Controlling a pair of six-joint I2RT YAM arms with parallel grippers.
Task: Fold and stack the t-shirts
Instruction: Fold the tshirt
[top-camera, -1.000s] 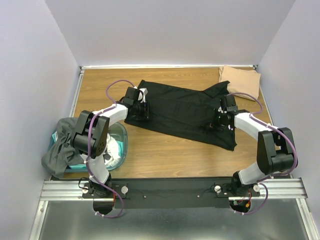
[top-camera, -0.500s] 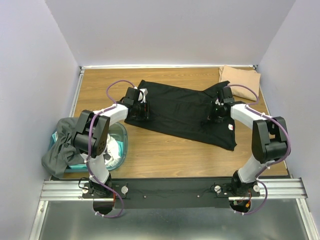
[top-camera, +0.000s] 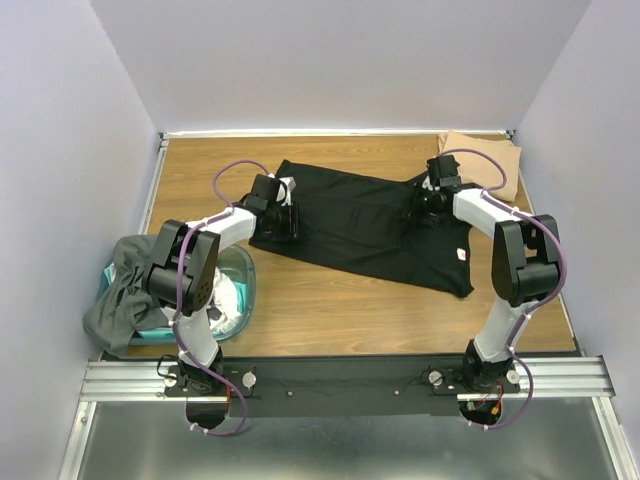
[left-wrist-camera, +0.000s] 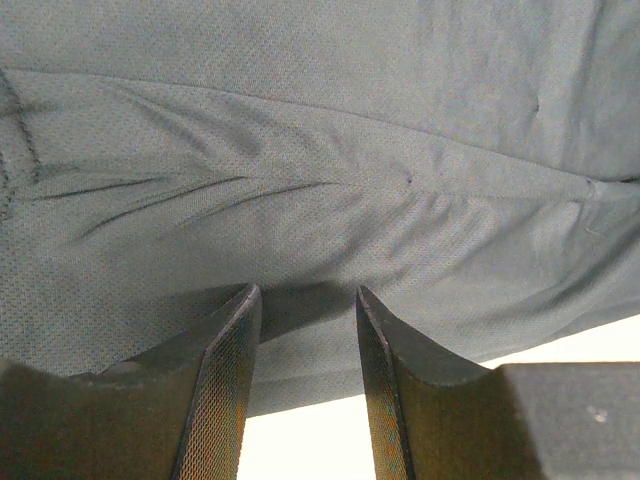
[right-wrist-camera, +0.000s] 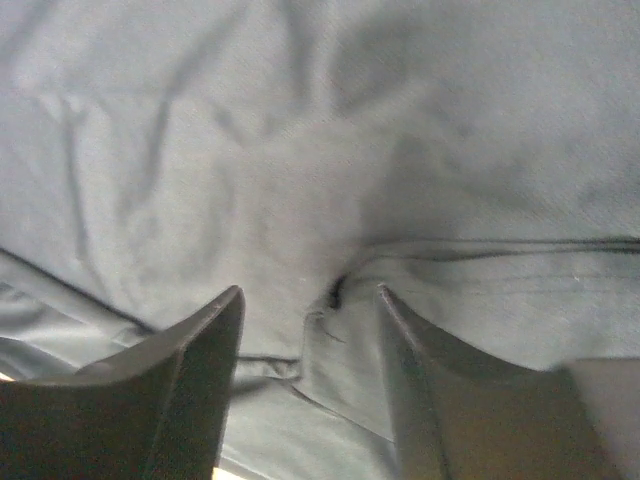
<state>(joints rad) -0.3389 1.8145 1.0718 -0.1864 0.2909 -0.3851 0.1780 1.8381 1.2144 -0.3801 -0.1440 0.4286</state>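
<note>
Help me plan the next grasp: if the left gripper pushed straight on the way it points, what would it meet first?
The black t-shirt: its wrinkled cloth lies just ahead of the left gripper, whose jaws stand open; the table is probably right beneath.

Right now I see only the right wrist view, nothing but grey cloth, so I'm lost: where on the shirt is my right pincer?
Observer: The right pincer is at the far right end of the black t-shirt.
Operator: Anything close by?
Observer: A folded tan t-shirt lies just beyond it, in the far right corner of the table.
Operator: And the left arm?
Observer: The left pincer rests open on the shirt's left edge.
</note>
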